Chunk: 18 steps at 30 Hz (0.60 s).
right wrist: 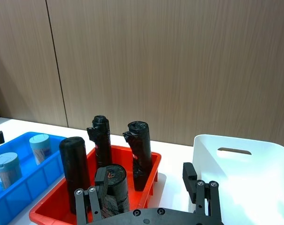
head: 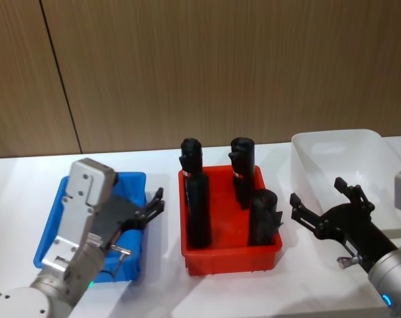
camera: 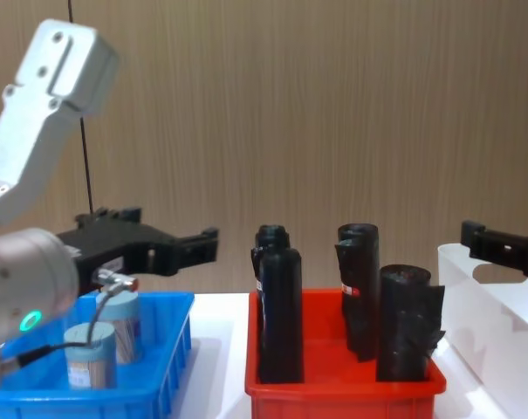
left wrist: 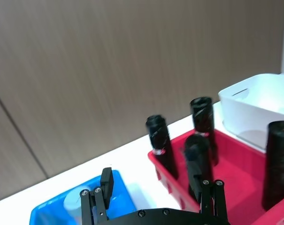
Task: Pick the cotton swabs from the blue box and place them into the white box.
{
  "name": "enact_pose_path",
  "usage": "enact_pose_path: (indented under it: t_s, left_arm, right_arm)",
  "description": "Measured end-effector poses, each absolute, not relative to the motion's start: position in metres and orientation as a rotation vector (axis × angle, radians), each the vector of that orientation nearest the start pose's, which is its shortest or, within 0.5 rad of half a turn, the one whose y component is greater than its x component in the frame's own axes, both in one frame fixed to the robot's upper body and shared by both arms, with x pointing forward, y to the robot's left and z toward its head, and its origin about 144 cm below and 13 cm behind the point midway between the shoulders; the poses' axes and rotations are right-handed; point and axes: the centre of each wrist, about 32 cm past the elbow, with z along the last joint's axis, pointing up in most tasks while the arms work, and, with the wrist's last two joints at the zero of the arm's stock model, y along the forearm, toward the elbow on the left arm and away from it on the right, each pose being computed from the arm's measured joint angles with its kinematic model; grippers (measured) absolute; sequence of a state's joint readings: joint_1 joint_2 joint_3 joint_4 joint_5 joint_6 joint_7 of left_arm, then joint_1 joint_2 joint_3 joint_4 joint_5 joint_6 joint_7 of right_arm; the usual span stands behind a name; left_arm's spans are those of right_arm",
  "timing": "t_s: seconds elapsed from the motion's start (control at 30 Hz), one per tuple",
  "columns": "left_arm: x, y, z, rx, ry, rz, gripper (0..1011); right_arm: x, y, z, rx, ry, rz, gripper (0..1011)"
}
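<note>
Step in hand: approach to the first pick, nothing lifted yet.

- Left gripper point(head: 152, 207) hovers over the right rim of the bright blue box point(camera: 172, 358) of plastic, open-topped, at the left end of the white bench point(head: 28, 179). Jaws wide apart, nothing held.
- The cotton swabs point(camera: 91, 356), two small clear plastic tubs with pale blue-grey lids, stand upright in the blue box, lower than the fingers and to their left.
- Right gripper point(head: 316, 193) hovers before the tall translucent white box point(head: 336, 136) of plastic at the bench's right end. Spread wide, empty.

Next move, as I judge it: the left gripper shifts leftward, descends over one tub and closes on its body under the lid.

Room:
- The tubs stand close together near the sloping walls, so finger clearance looks tight.
- Between the two boxes sits an open red bin point(head: 230, 255) of plastic, with four tall black rolls point(head: 199, 209) rising well above its rim. The carry must pass high over them.
- The white box has a high rim. A bare strip of bench lies between the blue box and the red bin.
</note>
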<state>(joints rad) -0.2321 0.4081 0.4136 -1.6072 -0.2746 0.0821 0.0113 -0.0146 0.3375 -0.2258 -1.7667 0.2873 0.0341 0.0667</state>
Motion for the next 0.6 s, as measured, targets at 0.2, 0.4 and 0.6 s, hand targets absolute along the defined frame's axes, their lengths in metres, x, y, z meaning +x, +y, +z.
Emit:
enact_pose_path:
  t_s: [0.2, 0.4, 0.6]
  left_arm:
    - [0.497, 0.233, 1.201, 0.125, -0.110, 1.250, 1004]
    - [0.496, 0.245, 1.198, 0.137, -0.049, 1.294, 1004]
    - [0.496, 0.250, 1.197, 0.144, -0.024, 1.312, 1004]
  right_arm:
    - [0.443, -0.237, 1.189, 0.026, -0.075, -1.229, 1002]
    - [0.443, -0.237, 1.189, 0.026, -0.075, -1.230, 1002]
    - [0.443, -0.237, 1.189, 0.026, -0.075, -1.229, 1001]
